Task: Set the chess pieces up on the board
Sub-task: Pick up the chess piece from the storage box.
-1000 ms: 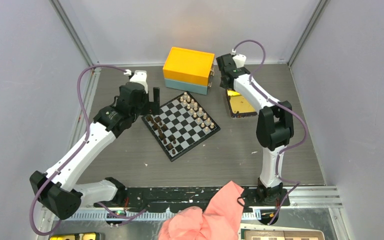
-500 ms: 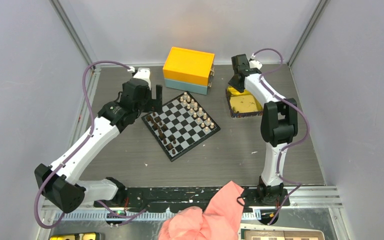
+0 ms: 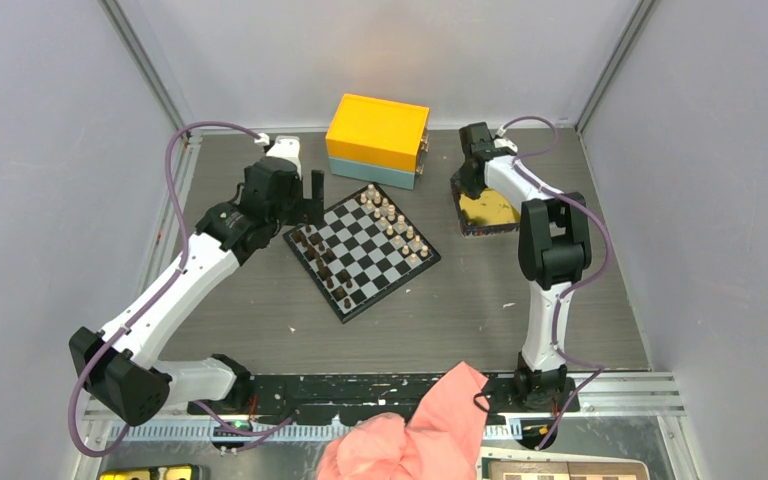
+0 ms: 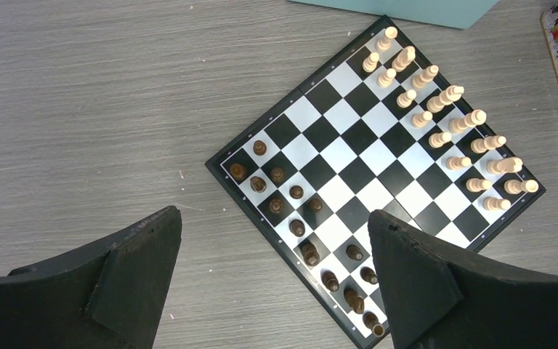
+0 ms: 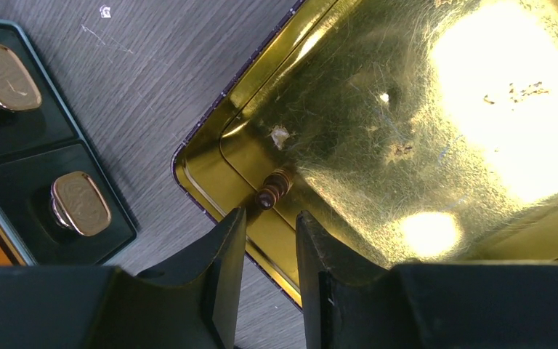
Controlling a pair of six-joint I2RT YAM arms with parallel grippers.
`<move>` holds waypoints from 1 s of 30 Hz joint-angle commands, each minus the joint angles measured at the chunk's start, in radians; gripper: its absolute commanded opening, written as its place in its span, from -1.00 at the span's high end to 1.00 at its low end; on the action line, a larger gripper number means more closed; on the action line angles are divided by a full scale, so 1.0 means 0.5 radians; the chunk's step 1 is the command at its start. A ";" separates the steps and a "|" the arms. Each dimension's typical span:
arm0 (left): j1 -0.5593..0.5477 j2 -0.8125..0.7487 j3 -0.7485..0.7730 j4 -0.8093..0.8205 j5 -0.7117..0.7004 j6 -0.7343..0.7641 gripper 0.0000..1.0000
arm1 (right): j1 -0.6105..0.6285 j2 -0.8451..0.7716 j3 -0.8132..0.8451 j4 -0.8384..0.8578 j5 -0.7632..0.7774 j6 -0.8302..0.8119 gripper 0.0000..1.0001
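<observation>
The black-and-white board [image 3: 362,250] lies turned diagonally on the table. Light tan chess pieces [image 4: 443,116] fill its far rows and dark brown pieces [image 4: 298,211] line the near-left edge. My left gripper [image 3: 312,195] hangs wide open above the board's left corner [image 4: 272,218], holding nothing. One dark brown piece [image 5: 272,189] lies on its side in a corner of the shiny gold tin [image 5: 407,145]. My right gripper [image 5: 270,214] is down over that tin corner [image 3: 465,185], its jaws a narrow gap apart, with the piece just beyond the fingertips and nothing between them.
A yellow box with a teal base [image 3: 378,135] stands behind the board, its brass latches [image 5: 80,203] close to my right gripper. The gold tin [image 3: 485,210] sits right of the board. A pink cloth [image 3: 410,430] lies at the near edge between the arm bases.
My right arm swung from beside the yellow box down to the gold tin's far-left corner. The left arm shifted slightly, then held still, open throughout.
</observation>
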 commanded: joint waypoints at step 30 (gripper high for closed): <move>0.009 0.024 0.091 0.028 0.013 -0.037 -0.99 | 0.018 0.016 -0.141 0.190 -0.201 0.375 0.31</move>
